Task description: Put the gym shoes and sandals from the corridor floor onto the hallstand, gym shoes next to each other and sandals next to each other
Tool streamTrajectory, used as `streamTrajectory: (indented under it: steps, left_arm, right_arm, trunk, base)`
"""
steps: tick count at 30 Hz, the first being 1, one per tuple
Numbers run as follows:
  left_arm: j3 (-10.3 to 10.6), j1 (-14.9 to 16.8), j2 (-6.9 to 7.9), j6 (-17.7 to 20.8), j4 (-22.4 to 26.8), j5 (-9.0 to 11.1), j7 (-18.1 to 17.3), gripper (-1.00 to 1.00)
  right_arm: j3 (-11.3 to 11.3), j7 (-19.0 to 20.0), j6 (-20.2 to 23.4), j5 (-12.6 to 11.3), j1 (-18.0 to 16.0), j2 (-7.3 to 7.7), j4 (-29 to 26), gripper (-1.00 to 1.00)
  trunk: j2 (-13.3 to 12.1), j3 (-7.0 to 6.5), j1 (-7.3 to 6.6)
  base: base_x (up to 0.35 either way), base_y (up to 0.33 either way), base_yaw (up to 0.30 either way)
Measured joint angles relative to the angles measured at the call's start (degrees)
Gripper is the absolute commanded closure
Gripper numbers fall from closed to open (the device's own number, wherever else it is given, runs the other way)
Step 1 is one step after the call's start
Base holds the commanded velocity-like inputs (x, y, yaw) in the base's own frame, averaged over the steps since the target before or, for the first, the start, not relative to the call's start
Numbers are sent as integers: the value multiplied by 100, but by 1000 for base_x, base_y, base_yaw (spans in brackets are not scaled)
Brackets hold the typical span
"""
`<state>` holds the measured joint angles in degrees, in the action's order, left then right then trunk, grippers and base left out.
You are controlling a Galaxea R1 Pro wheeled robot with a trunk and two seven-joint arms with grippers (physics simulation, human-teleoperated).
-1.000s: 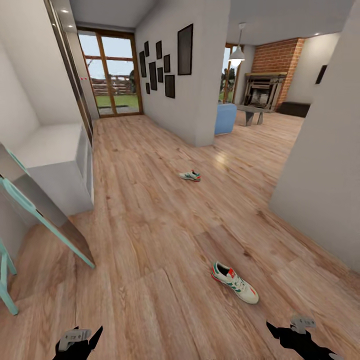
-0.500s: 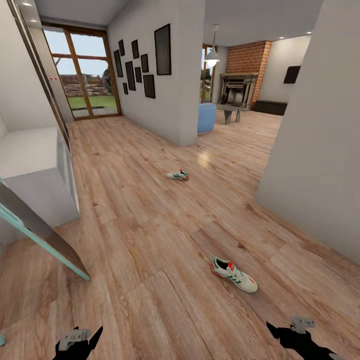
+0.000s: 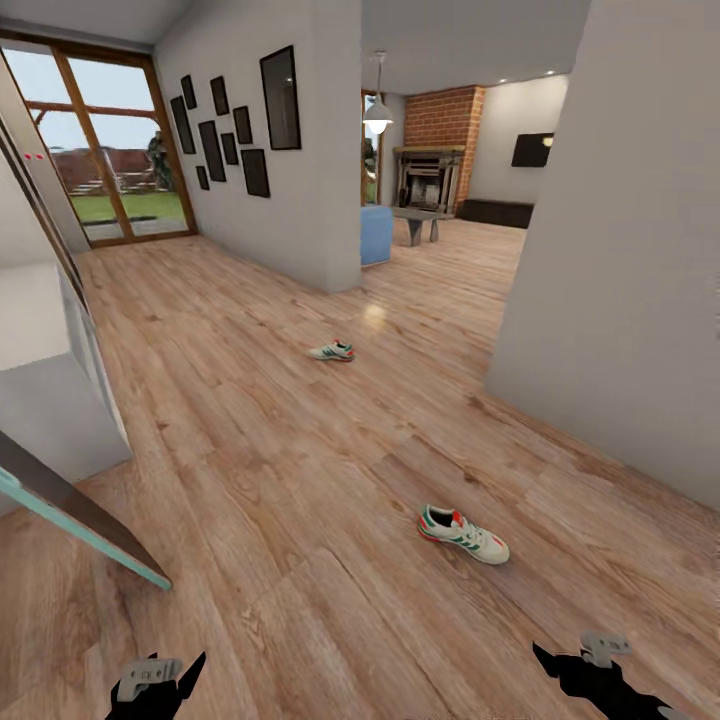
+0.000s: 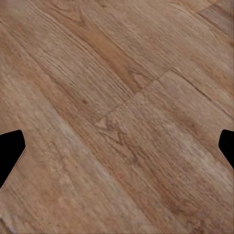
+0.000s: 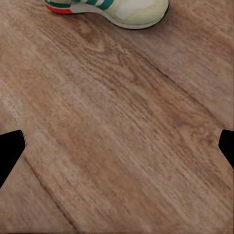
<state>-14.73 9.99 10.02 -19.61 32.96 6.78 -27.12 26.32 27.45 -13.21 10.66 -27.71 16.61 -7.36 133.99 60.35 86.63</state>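
Laminate of light-brown wood plank, the corridor floor, runs through all three views, and on it we see the two cream-white gym shoes with teal-green stripes and red-orange patches lying well apart: the nearer gym shoe sits ahead of our right arm, the farther gym shoe lies deeper in the corridor, too small for us to read its laces or which way it points. In the right wrist view the nearer shoe is cut off by the frame edge, so we make out just its sole line, stripes and pale toe. At the left edge of the head view a light-grey low unit is cropped by the frame, and we cannot tell what, if anything, lies on its shelves. In front of it leans a flat panel with a teal edge, also cut off, its nature unclear to us. Our left gripper and right gripper show as dark shapes at the lower edge of the head view; in each wrist view the black fingertips stand at opposite frame edges, so we read both sets of jaws as spread wide with nothing between them but floor.
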Motion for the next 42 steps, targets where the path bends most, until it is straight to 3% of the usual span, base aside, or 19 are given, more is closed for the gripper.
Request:
streamTrajectory:
  steps: [8,31,42]
  left_arm:
    - [1,0,0,0,-2,0,0,-100]
    - [3,1,0,-1,-4,2,0,-100]
    - [1,0,0,-1,-2,2,0,-100]
  right_arm:
    - [0,-1,3,0,0,0,0,-100]
    - [0,-2,3,0,0,0,0,-100]
    - [0,-3,6,0,0,0,1,-100]
  trunk:
    - [0,0,0]
    - [0,0,0]
    - [0,0,-2]
  base:
    - [0,228,-267]
    - [2,12,-267]
    - [124,99,-268]
